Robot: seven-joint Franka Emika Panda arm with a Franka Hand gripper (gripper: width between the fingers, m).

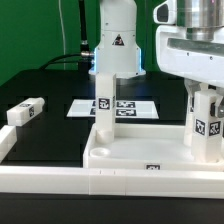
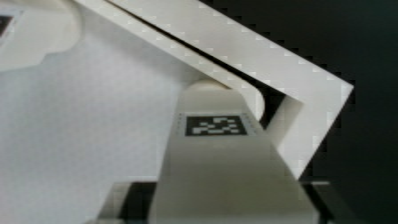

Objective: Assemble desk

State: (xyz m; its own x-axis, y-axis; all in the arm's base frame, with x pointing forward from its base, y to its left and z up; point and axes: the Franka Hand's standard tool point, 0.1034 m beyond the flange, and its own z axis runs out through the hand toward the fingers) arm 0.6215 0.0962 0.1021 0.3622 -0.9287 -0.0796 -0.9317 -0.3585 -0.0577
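Seating the held leg (image 1: 207, 125) is judged the step in hand. The claw (image 1: 203, 95) is closed on this white tagged block, which hangs upright at the tabletop (image 1: 125, 152) corner toward the exterior view's right. A standing leg (image 1: 103, 95) occupies the far corner. A loose leg (image 1: 25, 112) lies well apart, to the exterior view's left. Recommended: hold the part vertical, centre it over the corner mount before lowering, avoid side load, and release only once seated. Contact with the tabletop cannot be confirmed.
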